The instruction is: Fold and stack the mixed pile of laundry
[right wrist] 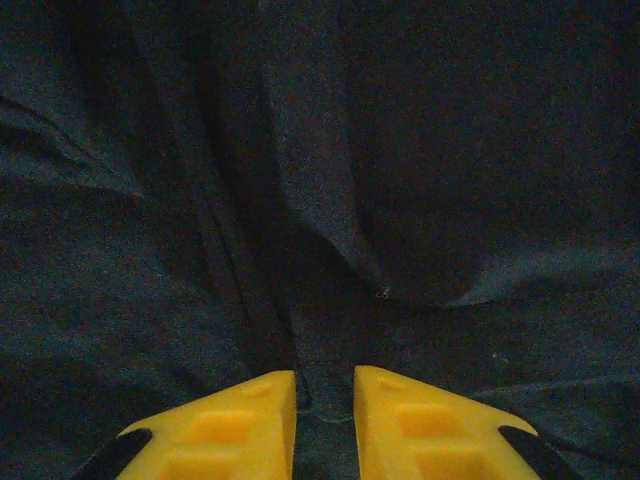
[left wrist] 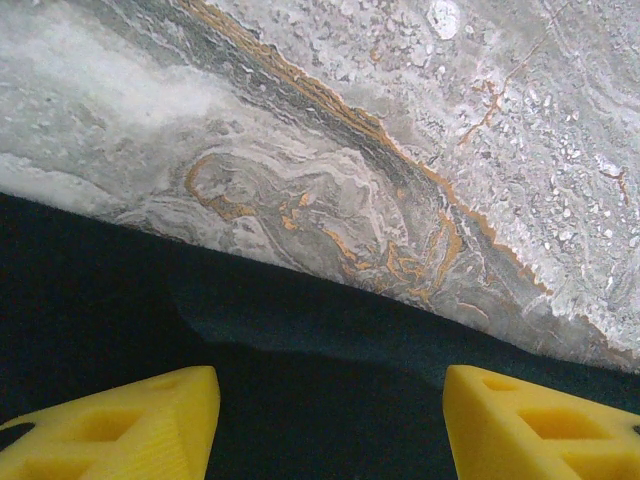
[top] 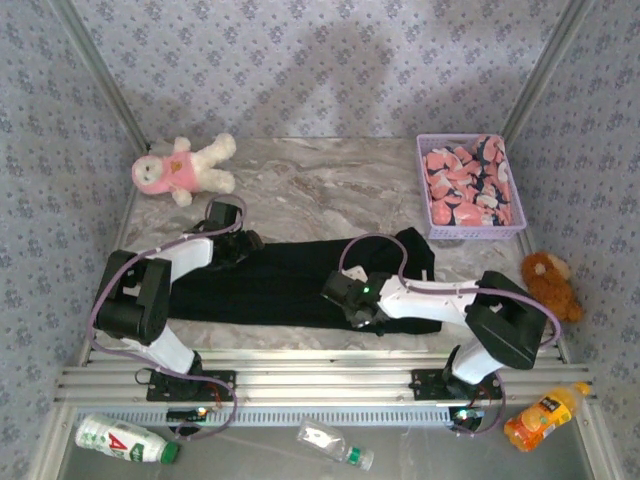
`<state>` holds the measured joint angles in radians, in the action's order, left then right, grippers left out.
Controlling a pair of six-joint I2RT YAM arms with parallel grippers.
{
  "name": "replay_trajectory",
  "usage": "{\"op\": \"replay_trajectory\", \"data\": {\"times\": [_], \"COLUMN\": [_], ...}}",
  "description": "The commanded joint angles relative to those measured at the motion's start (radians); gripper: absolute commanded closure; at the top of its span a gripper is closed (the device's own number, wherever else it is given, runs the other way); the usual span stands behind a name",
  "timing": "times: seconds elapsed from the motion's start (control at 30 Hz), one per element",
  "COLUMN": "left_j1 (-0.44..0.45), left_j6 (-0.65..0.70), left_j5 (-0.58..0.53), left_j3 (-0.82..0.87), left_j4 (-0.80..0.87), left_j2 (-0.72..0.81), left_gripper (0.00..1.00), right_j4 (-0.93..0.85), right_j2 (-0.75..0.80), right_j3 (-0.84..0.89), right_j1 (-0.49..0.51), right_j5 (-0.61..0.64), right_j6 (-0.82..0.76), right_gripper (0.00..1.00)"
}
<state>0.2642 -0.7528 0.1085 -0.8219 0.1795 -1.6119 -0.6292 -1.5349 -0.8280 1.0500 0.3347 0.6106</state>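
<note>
**A:** Where's your black T-shirt at?

**B:** Spread flat across the marble surface, and the pink garment is bunched in the lavender basket. Your right jaws are closing on a shirt fold, your left jaws apart over its far edge.

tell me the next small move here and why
Probably close the left end effector on the far edge of the shirt: it stands open over that edge above the table, while the right end effector is closing on a fold.
</note>
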Motion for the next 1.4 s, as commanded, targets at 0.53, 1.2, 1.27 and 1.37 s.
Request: {"op": "replay_trajectory", "data": {"times": [0.53, 1.2, 1.27, 1.37], "left_j1": [0.003, 0.001, 0.001, 0.000], "left_j6": [-0.007, 0.001, 0.001, 0.001], "left_j5": [-0.014, -0.020, -0.022, -0.023], "left_j3": [0.006, -0.012, -0.011, -0.010], "left_j4": [-0.005, 0.015, 0.015, 0.015], "left_j2": [0.000, -0.005, -0.005, -0.007], "left_gripper": [0.37, 0.37, 0.37, 0.37], "right_j4": [-0.111, -0.055, -0.026, -0.006], "right_j2": [0.006, -0.076, -0.073, -0.072], "right_j3": [-0.142, -0.084, -0.076, -0.070], "right_j1": [0.088, 0.019, 0.026, 0.037], "right_j5": [-0.014, 0.020, -0.002, -0.030], "right_j6": [0.074, 0.005, -0.002, 0.006], "right_gripper": [0.98, 0.69, 0.66, 0.64]}}
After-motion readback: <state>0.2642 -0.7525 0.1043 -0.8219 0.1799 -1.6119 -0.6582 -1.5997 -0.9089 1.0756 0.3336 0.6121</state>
